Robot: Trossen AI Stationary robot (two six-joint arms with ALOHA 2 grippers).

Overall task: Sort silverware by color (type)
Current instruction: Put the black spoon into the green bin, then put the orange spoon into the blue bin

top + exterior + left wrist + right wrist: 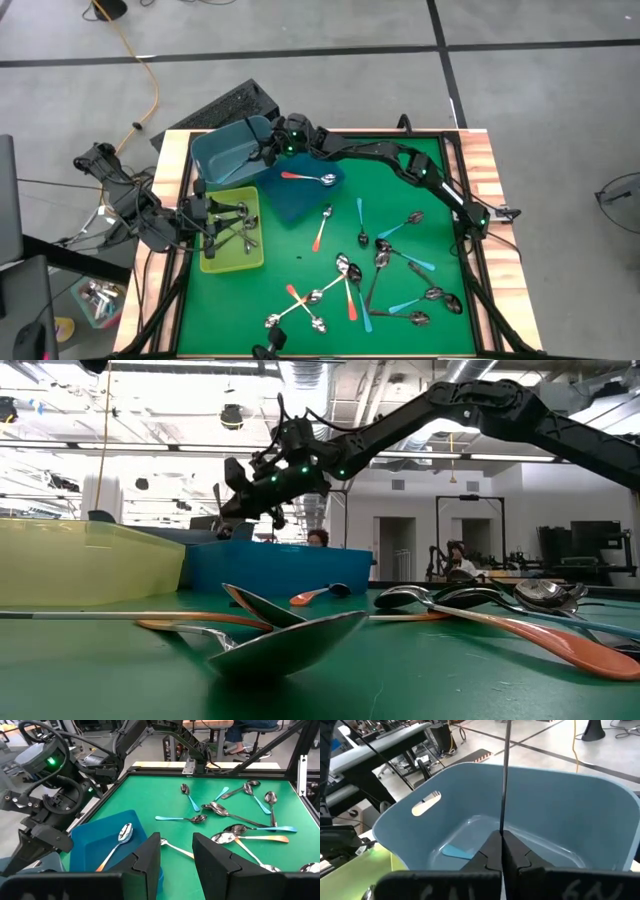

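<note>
Right gripper hangs over the light-blue bin at the counter's far left corner, jaws pinched on a thin spoon handle pointing up, likely silver. Left gripper waits over the yellow tray, jaws narrowly parted, empty. More spoons scatter across the green mat; grey floor beyond.

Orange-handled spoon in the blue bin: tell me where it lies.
High view: the orange-handled spoon lies in the dark blue bin, right of the light blue bin.
</note>
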